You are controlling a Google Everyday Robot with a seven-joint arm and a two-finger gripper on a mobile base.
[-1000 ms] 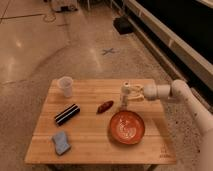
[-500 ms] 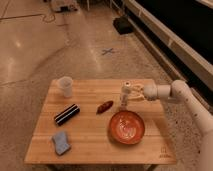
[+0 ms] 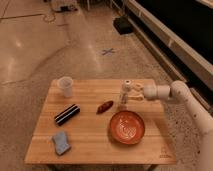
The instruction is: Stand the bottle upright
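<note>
The bottle (image 3: 125, 93) is slim and whitish with a white cap. It stands upright on the wooden table (image 3: 90, 135) toward the back right, just behind the orange bowl. My gripper (image 3: 132, 93) comes in from the right on a white arm and sits level with the bottle's body, right against it. The translucent white cup (image 3: 65, 86) stands at the back left of the table.
An orange bowl (image 3: 127, 127) sits front right of the bottle. A small red-brown object (image 3: 105, 107) lies left of the bottle. A black bar-shaped object (image 3: 67, 114) and a blue-grey sponge (image 3: 61, 142) lie on the left half. The floor lies beyond the table edges.
The gripper and bottle have stayed in almost the same place; the bottle looks upright throughout. Nothing else on the table has moved.
</note>
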